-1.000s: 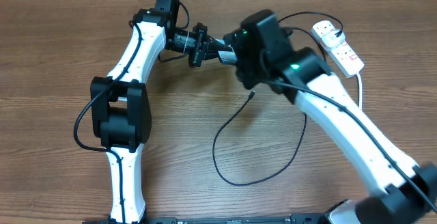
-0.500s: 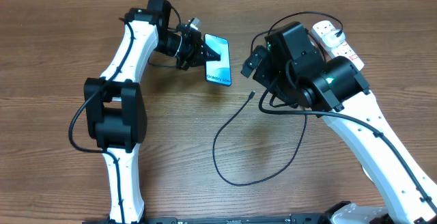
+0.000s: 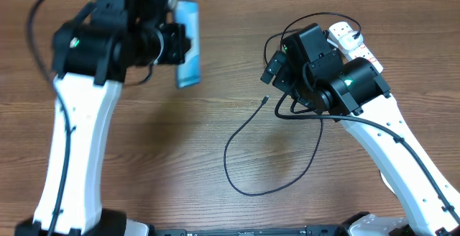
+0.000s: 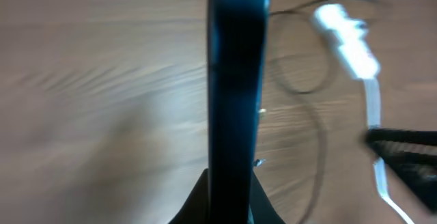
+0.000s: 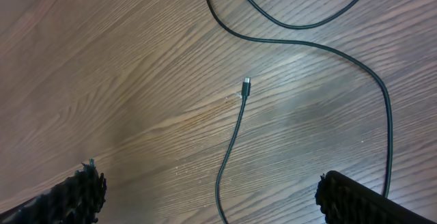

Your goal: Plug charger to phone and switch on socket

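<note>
Hovering wide-open over the thin black charger tip (image 5: pixel 246 82), right tool (image 3: pixel 268 67) probably grabs it next; left tool (image 3: pixel 175 47) is clamping the slim blue-screen phone (image 3: pixel 188 42).

Smeared by blur in the left wrist view: phone (image 4: pixel 235 94) edge-on at 12 o'clock, screen hidden; socket (image 4: pixel 347 36) a white streak at 1 o'clock. Cut off at 7 and 5 o'clock of the right wrist view: right gripper (image 5: pixel 218 195) fingertips.
</note>
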